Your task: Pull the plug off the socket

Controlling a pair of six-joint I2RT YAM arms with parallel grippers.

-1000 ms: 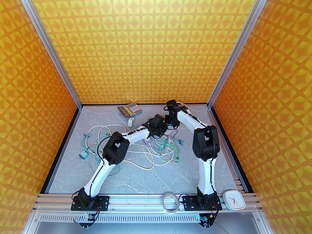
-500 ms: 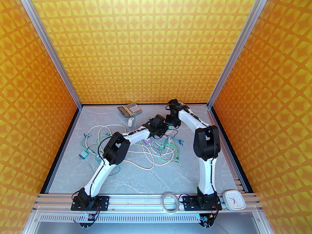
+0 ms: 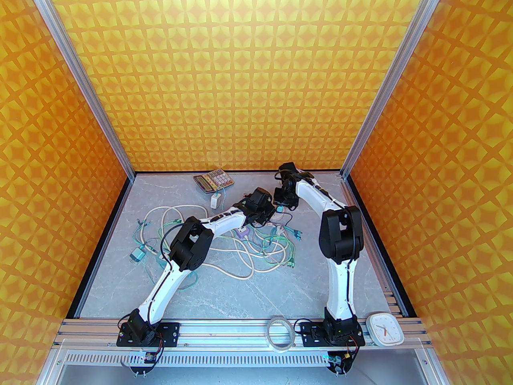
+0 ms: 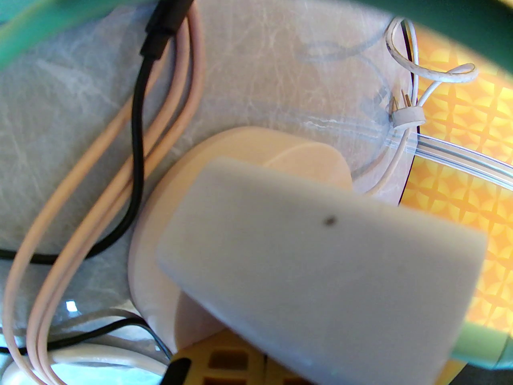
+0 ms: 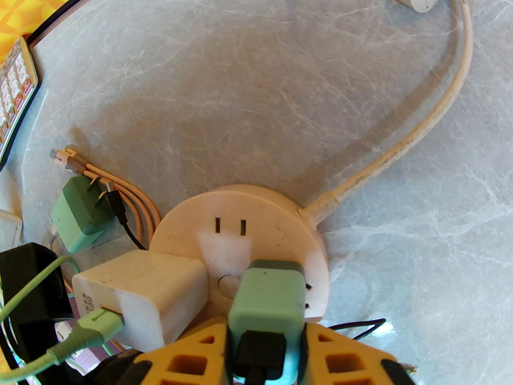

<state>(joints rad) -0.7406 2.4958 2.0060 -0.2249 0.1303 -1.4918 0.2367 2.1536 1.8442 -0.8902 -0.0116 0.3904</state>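
Green plug (image 5: 266, 295) sits clamped between the fingers of our right end effector (image 5: 264, 355), seemingly not yet out of the round socket (image 5: 256, 211) just ahead; the pull itself remains; our left end effector (image 3: 264, 214) sits beside the white charger (image 5: 140, 291); its opening we cannot tell.

Lab robot cell.
Patterned walls (image 3: 256, 74) are enclosing a grey table (image 3: 224, 291); aluminium posts (image 3: 82, 78) are rising at 10 and 2 o'clock.
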